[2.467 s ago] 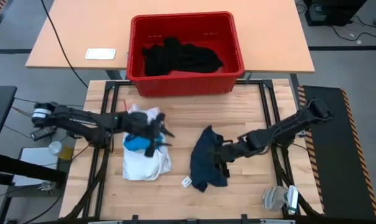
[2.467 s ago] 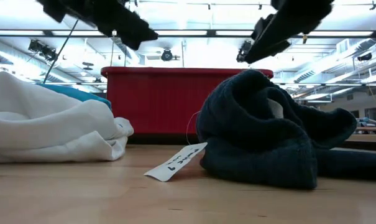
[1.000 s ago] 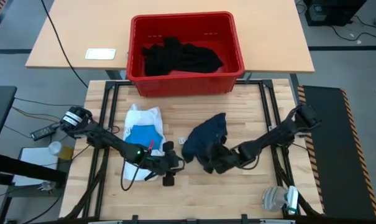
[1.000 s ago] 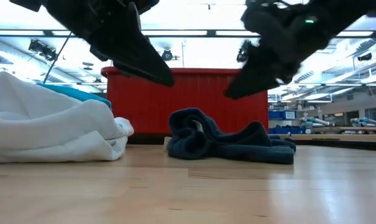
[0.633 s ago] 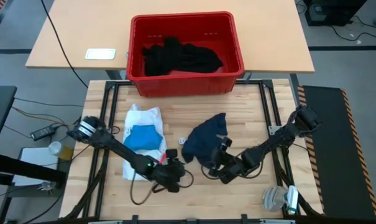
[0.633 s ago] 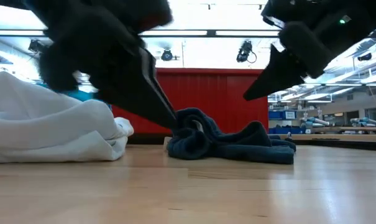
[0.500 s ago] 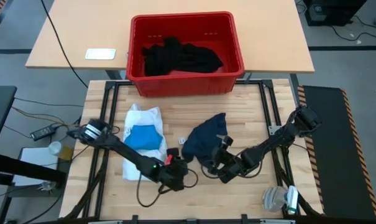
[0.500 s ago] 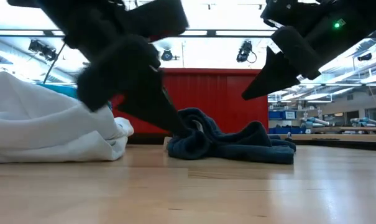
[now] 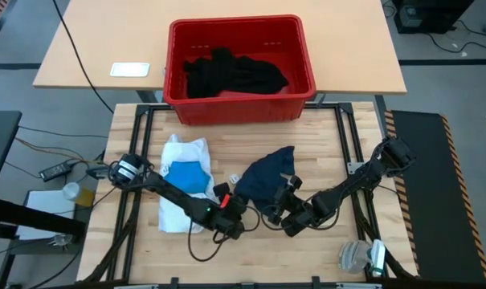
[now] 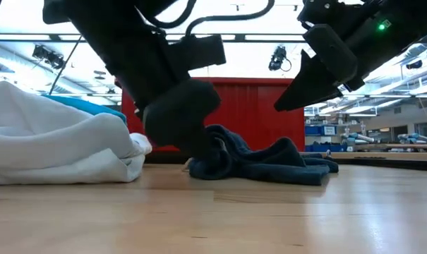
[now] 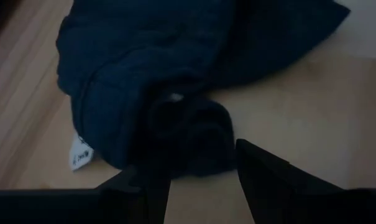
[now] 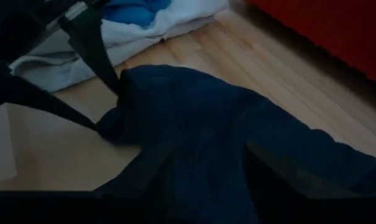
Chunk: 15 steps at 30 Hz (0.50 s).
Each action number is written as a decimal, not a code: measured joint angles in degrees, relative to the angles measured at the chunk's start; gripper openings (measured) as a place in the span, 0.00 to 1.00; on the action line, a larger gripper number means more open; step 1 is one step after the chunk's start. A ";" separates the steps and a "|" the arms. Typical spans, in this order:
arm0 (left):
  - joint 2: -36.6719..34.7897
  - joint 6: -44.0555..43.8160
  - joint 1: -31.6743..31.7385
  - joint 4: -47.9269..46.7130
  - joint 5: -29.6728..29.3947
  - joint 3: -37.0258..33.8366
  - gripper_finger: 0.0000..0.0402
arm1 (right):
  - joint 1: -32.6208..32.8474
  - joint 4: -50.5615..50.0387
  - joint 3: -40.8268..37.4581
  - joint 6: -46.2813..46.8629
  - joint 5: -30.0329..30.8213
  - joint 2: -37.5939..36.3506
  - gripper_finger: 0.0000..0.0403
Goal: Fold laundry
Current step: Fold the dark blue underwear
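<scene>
A dark garment [image 9: 267,178] lies crumpled mid-table toward the front edge. The left gripper [image 9: 234,210], fingers spread, straddles its near corner; the right gripper [image 9: 281,213] is poised beside it, spread, unladen. Closing on corners is needed next, then spreading flat.

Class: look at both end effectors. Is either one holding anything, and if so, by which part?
The left end effector straddles a bunched near edge of the dark garment, fingers open; no closed hold shows. The right end effector holds nothing.
</scene>
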 joint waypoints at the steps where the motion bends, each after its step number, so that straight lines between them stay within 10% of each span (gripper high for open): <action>1: 0.00 -0.02 -0.02 -0.24 0.07 0.00 0.45 | 0.00 0.02 0.00 0.01 0.00 0.00 0.48; 15: 1.00 0.02 1.01 -3.91 1.22 -0.11 0.39 | -0.02 0.86 0.00 0.17 -0.09 0.00 0.48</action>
